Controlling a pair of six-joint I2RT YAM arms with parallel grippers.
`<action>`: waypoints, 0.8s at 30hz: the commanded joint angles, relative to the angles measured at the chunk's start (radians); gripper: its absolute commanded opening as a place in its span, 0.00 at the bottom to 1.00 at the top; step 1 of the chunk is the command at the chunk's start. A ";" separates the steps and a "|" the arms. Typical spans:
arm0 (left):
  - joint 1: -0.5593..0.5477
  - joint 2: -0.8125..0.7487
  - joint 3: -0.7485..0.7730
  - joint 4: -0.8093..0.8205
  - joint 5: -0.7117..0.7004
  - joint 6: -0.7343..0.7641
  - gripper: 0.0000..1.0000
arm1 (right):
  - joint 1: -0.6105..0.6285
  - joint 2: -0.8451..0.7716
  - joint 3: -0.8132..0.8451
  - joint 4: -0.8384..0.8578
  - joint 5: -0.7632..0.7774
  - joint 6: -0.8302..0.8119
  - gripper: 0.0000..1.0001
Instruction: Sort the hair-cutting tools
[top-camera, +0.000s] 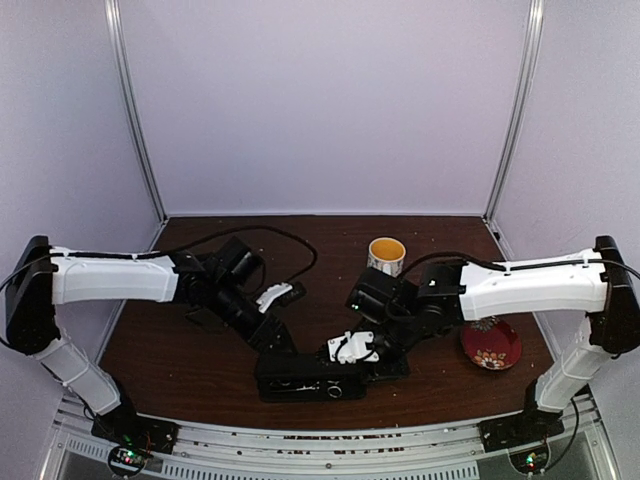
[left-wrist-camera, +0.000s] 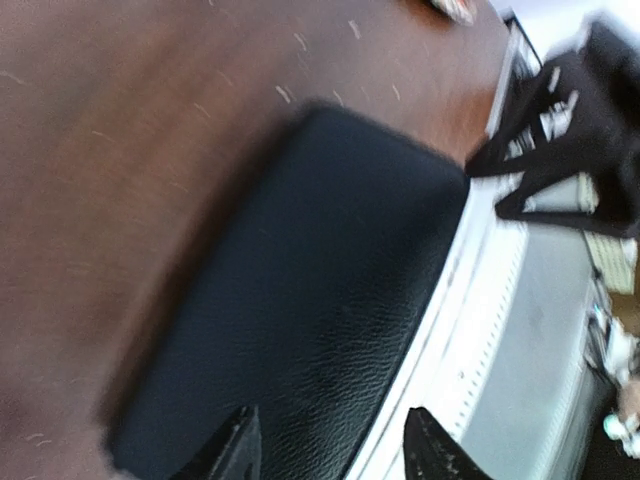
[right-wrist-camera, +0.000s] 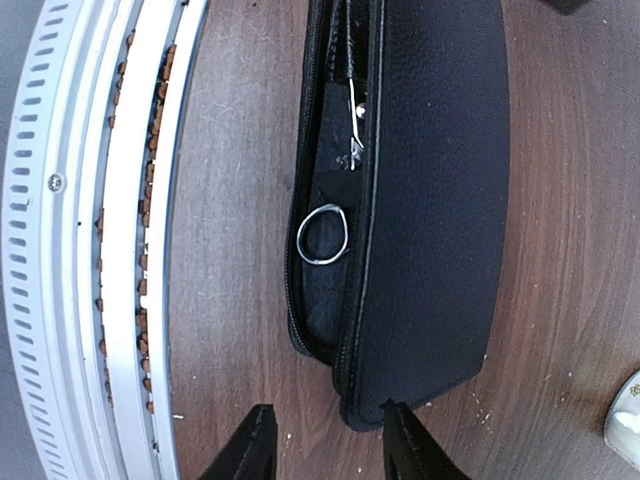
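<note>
A black case (top-camera: 320, 378) lies near the table's front edge, partly unzipped. In the right wrist view, the silver ring handle of one pair of scissors (right-wrist-camera: 322, 234) shows inside the open case (right-wrist-camera: 430, 200), with a silver metal part further in. The other scissors and the black clips are not in view. My right gripper (right-wrist-camera: 325, 445) is open and empty, just short of the case's near end; from above it (top-camera: 365, 362) hangs over the case. My left gripper (left-wrist-camera: 330, 450) is open and empty over the case's other end (left-wrist-camera: 300, 300); from above it (top-camera: 283, 350) sits at the case's left end.
A white patterned mug (top-camera: 386, 255) stands behind the right gripper. A red floral plate (top-camera: 490, 343) lies at the right. The metal rail (right-wrist-camera: 90, 240) runs along the table's front edge, close to the case. The right gripper (left-wrist-camera: 570, 130) shows in the left wrist view.
</note>
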 joint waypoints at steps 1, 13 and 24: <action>0.053 -0.149 -0.091 0.131 -0.188 -0.094 0.52 | 0.032 0.064 0.061 0.024 0.054 -0.024 0.36; 0.158 -0.315 -0.314 0.179 -0.309 -0.214 0.53 | 0.087 0.229 0.232 0.012 0.056 -0.025 0.35; 0.161 -0.304 -0.441 0.245 -0.368 -0.249 0.54 | 0.120 0.374 0.187 0.047 0.181 -0.093 0.20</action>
